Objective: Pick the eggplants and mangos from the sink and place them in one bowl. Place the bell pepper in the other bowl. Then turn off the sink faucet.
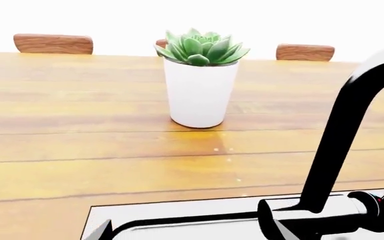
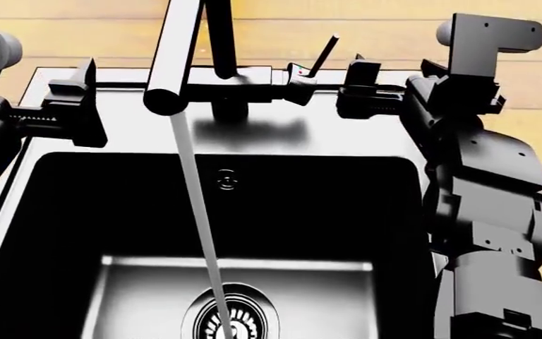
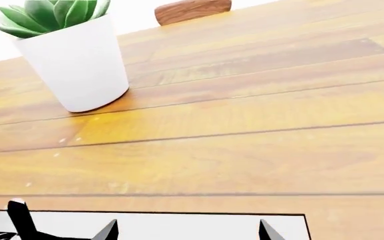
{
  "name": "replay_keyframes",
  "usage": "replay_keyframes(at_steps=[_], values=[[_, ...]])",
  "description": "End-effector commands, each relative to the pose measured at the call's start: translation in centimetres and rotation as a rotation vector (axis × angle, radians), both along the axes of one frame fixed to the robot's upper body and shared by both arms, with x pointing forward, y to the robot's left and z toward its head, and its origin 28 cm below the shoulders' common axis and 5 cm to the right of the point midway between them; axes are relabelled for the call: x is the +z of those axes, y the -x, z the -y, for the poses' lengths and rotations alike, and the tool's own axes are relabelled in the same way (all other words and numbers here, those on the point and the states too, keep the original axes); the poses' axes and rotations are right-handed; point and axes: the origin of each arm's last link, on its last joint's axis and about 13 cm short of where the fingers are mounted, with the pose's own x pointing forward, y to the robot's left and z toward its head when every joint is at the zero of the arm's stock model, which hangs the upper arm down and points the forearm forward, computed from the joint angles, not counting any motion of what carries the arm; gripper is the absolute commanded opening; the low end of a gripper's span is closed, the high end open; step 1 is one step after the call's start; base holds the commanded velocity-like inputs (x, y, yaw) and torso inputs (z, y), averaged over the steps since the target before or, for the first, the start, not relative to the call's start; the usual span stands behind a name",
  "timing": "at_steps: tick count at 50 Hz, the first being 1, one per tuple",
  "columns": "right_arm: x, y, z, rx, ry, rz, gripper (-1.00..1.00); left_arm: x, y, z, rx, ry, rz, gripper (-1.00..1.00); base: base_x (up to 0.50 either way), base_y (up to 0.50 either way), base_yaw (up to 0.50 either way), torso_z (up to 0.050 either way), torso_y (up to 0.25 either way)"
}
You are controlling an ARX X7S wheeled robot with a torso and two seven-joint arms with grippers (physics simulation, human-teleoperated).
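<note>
The sink [image 2: 26,212] shows no fruit in the part the head view covers, and water runs from the spout [image 2: 178,49] down to the drain [image 2: 229,319], so the step in hand looks like the last one: shutting off the faucet.

The lever [image 2: 324,54] is a thin stick leaning up and away from the faucet's base, just to the inner side of the right pincer [image 2: 370,95] and close to its tips. That pincer hovers low over the back rim of the sink with its jaws parted and nothing between them; in the right wrist view only the two fingertips [image 3: 108,231] show, spread apart, with the lever [image 3: 18,217] off to one side of them. The left pincer [image 2: 78,106] sits at the far back corner of the rim, well away from the lever; its jaws look parted too, and it holds nothing.

To do this well, use the right arm. Slide it sideways toward the lever until the stick stands between the tips or against one finger, then push it in a slow arc. The stick is thin, so contact should be made low on it, where a finger is less likely to slip off. Keep the wrist clear of the spout, and stop when the stream stops.

A potted plant [image 3: 72,55] stands on the table [image 3: 245,125] beyond the pincer, out of the way.
</note>
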Motion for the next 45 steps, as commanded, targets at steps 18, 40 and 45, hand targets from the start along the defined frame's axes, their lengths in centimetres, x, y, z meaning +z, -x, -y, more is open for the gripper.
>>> replay_keyframes(at_steps=[18, 40, 45], values=[[1.0, -0.3, -2.0, 0.059, 0.008, -0.016, 1.0, -0.4, -0.2, -0.4, 0.018, 0.005, -0.052, 1.0, 0.0, 0.0, 0.0, 0.001, -0.004], [1.6, -0.6, -4.3, 0.134, 0.035, -0.019, 1.0, -1.0, -0.3, -1.4, 0.046, 0.022, -0.062, 1.0, 0.0, 0.0, 0.0, 0.0, 0.0], [1.7, -0.6, -4.6, 0.143, 0.036, -0.019, 1.0, -1.1, -0.3, -1.4, 0.049, 0.02, -0.062, 1.0, 0.0, 0.0, 0.0, 0.0, 0.0]])
